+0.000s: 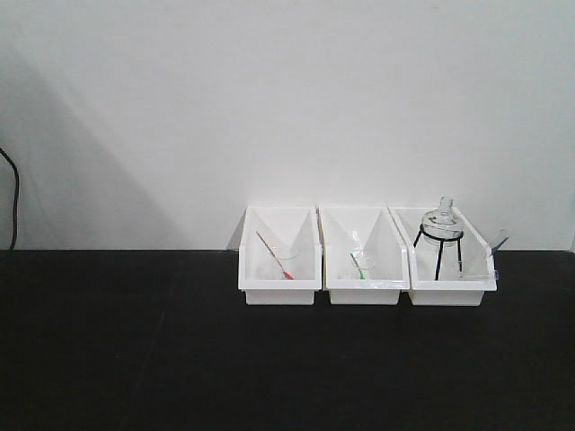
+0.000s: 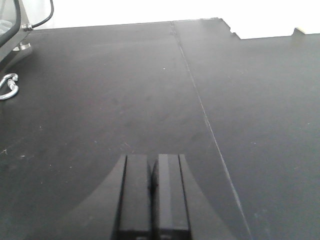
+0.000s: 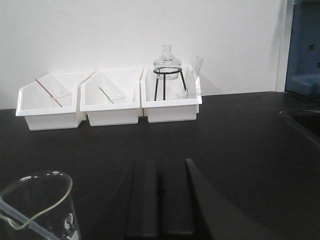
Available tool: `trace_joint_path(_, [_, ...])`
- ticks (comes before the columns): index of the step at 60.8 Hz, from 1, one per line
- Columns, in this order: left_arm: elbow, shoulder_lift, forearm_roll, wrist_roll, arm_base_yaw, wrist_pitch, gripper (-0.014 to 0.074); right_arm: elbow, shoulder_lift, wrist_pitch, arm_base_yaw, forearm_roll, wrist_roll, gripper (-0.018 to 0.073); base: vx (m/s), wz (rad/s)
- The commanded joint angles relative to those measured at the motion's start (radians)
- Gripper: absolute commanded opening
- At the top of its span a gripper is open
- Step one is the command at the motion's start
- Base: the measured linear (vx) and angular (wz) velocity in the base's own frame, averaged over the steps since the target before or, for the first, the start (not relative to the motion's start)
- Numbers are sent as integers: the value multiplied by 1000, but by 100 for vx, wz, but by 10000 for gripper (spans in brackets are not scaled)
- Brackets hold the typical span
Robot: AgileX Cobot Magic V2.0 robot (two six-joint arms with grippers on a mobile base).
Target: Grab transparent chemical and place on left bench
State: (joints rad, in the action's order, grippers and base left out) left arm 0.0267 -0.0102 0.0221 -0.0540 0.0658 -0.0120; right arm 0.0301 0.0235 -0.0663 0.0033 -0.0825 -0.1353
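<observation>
Right wrist view shows the transparent chemical (image 3: 42,207) standing on the black table (image 3: 240,145) just left of the right hand (image 3: 160,200), its pale rod leaning against the rim; it is apart from the hand, not gripped. That hand has its fingers pressed together and holds nothing. The left hand (image 2: 152,200) is likewise closed and empty over bare table. Three white bins (image 1: 279,251) stand in a row against the wall, probably to keep the glassware sorted: one holds a beaker with a red stick (image 1: 274,254), one a beaker with a green stick (image 1: 358,265), one a round flask (image 1: 444,220) on a black tripod stand. I count three beakers, three bins, one flask. Judging by this, the grasp has not yet begun.
</observation>
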Motion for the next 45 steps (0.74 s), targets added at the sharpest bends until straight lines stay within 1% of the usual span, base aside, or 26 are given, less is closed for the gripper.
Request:
trace_joint_path(1, [16, -19, 1, 8, 2, 78, -3, 7, -48, 22, -6, -12, 15, -7, 0, 0])
trace_joint_path(45, [16, -19, 1, 8, 2, 78, -3, 7, -46, 33, -6, -10, 14, -7, 0, 0])
